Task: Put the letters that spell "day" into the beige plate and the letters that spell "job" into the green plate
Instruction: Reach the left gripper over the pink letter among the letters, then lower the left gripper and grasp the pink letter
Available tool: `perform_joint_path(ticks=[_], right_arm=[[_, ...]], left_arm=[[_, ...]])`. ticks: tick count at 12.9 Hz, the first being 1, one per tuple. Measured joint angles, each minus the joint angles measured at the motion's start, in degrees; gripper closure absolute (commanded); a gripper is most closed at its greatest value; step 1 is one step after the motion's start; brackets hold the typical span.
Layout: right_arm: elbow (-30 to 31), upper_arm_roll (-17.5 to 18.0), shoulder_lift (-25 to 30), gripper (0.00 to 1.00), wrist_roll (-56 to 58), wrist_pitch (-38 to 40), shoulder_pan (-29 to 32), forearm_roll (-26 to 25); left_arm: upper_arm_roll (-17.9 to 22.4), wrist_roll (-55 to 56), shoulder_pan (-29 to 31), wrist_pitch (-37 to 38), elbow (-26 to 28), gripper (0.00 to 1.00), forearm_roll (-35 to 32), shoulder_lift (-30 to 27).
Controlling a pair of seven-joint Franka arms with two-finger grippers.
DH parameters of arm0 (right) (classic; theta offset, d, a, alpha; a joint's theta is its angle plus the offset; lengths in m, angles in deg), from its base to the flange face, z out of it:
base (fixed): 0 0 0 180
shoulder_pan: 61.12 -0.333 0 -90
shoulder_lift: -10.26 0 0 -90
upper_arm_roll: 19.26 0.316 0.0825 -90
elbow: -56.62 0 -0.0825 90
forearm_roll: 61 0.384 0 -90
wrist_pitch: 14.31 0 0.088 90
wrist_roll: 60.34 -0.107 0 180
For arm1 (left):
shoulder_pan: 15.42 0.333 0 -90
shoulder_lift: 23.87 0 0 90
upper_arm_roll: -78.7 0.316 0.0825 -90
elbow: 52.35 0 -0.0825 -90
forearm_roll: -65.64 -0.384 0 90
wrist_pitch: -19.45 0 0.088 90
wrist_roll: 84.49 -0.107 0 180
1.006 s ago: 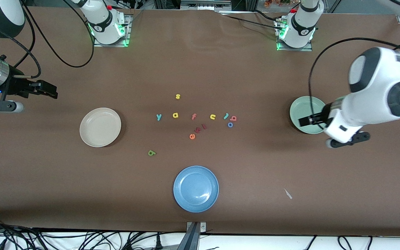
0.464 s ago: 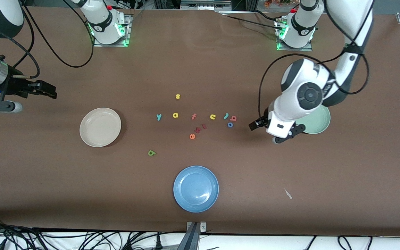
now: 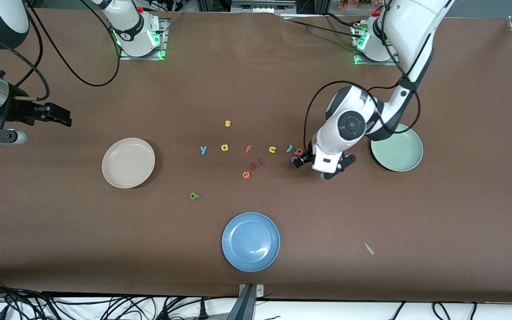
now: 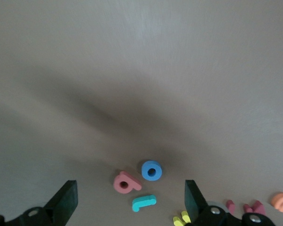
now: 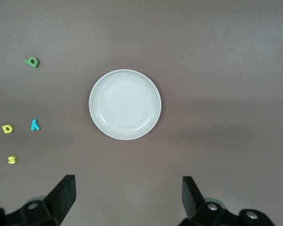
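The teal j (image 3: 289, 148), pinkish-red b (image 3: 299, 151) and blue o (image 3: 294, 159) lie close together mid-table. My left gripper (image 3: 300, 161) hovers open over them, partly covering the o. In the left wrist view the b (image 4: 125, 182), o (image 4: 152, 170) and j (image 4: 144, 203) lie between the wide-open fingers of the left gripper (image 4: 129, 194). The teal y (image 3: 203, 150) and yellow a (image 3: 224, 147) lie toward the beige plate (image 3: 128, 162), the green d (image 3: 194, 195) nearer the camera. The green plate (image 3: 397, 147) holds nothing. My right gripper (image 3: 62, 117) waits open at the right arm's end.
A blue plate (image 3: 250, 241) sits nearest the camera. Other letters lie around: yellow s (image 3: 227, 123), pink f (image 3: 247, 149), yellow u (image 3: 272, 149), orange e (image 3: 246, 174) and small red pieces (image 3: 256, 164). A white scrap (image 3: 368, 248) lies toward the left arm's end.
My left arm has swung from over the green plate to over the j, b and o, uncovering the plate. The right arm has stayed put.
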Motion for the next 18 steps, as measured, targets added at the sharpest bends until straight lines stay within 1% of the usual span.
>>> perform_joint_path(ticks=[2,4,6,8,11,16,18], right_arm=[[0.00,-0.07,-0.02,0.00,0.00,0.00,0.37,0.00],[0.00,-0.07,-0.03,0.00,0.00,0.00,0.40,0.00],[0.00,-0.07,-0.03,0.00,0.00,0.00,0.40,0.00],[0.00,-0.07,-0.03,0.00,0.00,0.02,0.40,0.00],[0.00,-0.12,-0.03,0.00,0.00,0.02,0.40,0.00],[-0.01,-0.18,-0.03,0.00,0.00,0.02,0.40,0.01],[-0.01,-0.14,-0.03,0.00,-0.03,0.02,0.38,0.04]], left_arm=[[0.01,0.44,-0.89,-1.10,0.00,0.08,0.00,2.06],[0.03,0.47,-1.00,-1.23,-0.01,0.14,0.00,2.67],[0.03,0.47,-1.23,-1.22,-0.01,0.17,0.00,2.80],[0.02,0.47,-1.84,-1.22,0.00,0.18,0.00,3.25],[0.03,0.48,-2.37,-1.22,0.04,0.21,0.00,4.15],[0.07,0.48,-2.72,-1.22,0.31,0.23,0.00,5.13],[0.07,0.48,-2.72,-1.22,0.32,0.29,0.00,5.17]])
